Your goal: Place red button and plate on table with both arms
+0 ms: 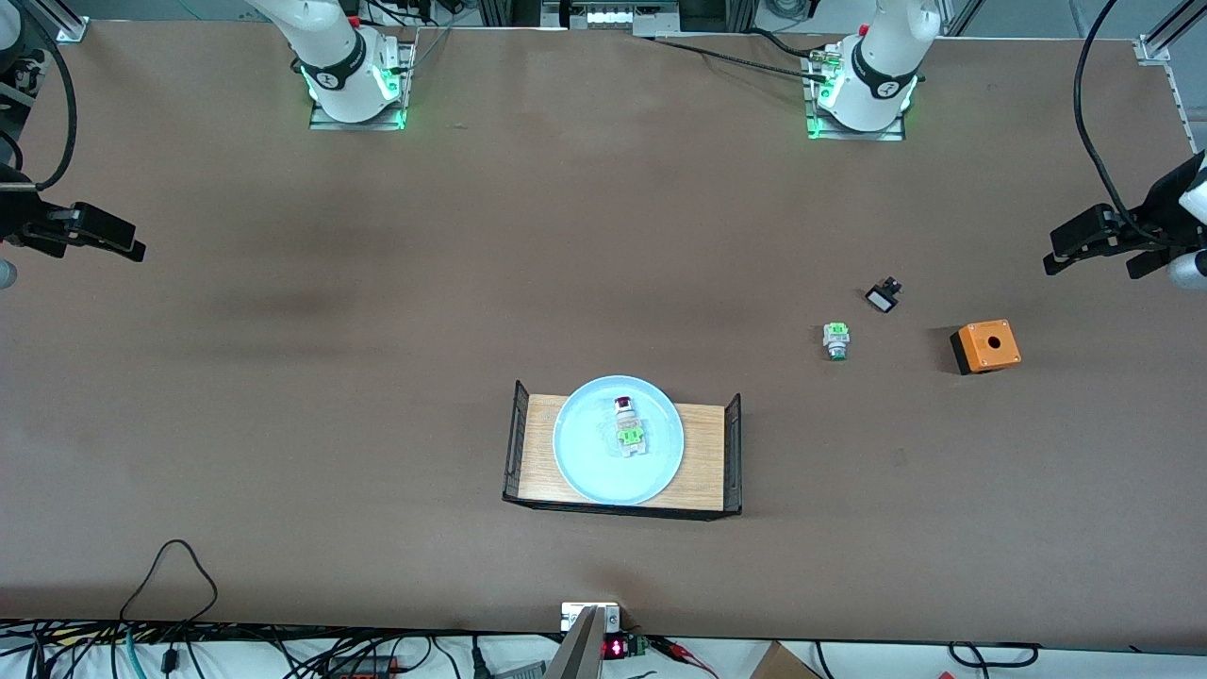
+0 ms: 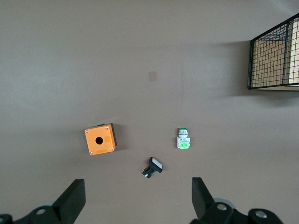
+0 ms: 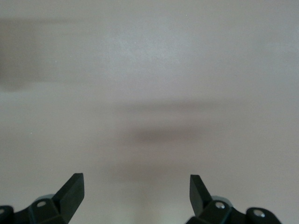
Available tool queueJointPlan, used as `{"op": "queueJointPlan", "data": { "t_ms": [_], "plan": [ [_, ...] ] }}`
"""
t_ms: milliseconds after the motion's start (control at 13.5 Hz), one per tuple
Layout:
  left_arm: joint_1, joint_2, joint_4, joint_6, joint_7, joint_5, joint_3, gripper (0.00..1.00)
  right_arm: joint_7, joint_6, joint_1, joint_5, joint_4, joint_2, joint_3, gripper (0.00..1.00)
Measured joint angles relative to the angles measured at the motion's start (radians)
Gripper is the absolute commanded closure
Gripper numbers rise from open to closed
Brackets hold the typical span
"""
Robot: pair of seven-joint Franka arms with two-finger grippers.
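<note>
The red button [image 1: 626, 424] lies on its side in the middle of the plate [image 1: 577, 453], its dark cap pointing toward the robots' edge of the table [image 1: 283, 424] and its green block toward the camera's edge. The plate sits on a small wooden tray [image 1: 707, 457] with black mesh ends, which stands near the middle of the camera's edge of the table. Toward the left arm's end lie 3 loose parts, well apart from the tray: a green-capped switch [image 1: 835, 340] [image 2: 183, 138], a small black-and-white switch [image 1: 884, 296] [image 2: 153, 167] farther from the camera, and an orange box [image 1: 986, 346] [image 2: 99, 139] with 1 round hole in its top, closest of the 3 to that end. The left gripper [image 1: 1084, 245] [image 2: 138, 203] hangs over the table's edge at the left arm's end, its 2 fingers [image 2: 72, 198] spread wide with nothing between them; its wrist view looks down on the 3 parts and 1 mesh end of the tray. The right gripper [image 1: 104, 236] [image 3: 136, 196] hangs over the edge at the right arm's end, fingers [image 3: 70, 189] likewise wide apart and empty, with only bare brown tabletop below it.
</note>
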Motion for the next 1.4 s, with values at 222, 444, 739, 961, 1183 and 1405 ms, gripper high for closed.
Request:
{"op": "queueJointPlan", "data": {
  "t_ms": [222,444,739,961,1183,1405],
  "plan": [
    [0.0,0.001,0.0,0.0,0.0,0.0,0.0,0.0,0.0,0.0,0.0,0.0,0.0,0.0,0.0,0.0],
    [-0.001,0.003,0.0,0.0,-0.009,0.0,0.0,0.0,0.0,0.0,0.0,0.0,0.0,0.0,0.0,0.0],
    [-0.001,0.004,0.0,0.0,-0.012,0.0,-0.001,0.0,0.0,0.0,0.0,0.0,0.0,0.0,0.0,0.0],
    [-0.004,0.006,0.0,0.0,-0.027,0.0,-0.009,0.0,0.0,0.0,0.0,0.0,0.0,0.0,0.0,0.0],
    [-0.024,0.027,0.003,0.001,-0.153,-0.001,-0.054,0.0,0.0,0.0,0.0,0.0,0.0,0.0,0.0,0.0],
    [-0.081,0.101,0.088,0.007,-0.302,-0.001,-0.082,0.0,0.0,0.0,0.0,0.0,0.0,0.0,-0.001,0.0]
  ]
}}
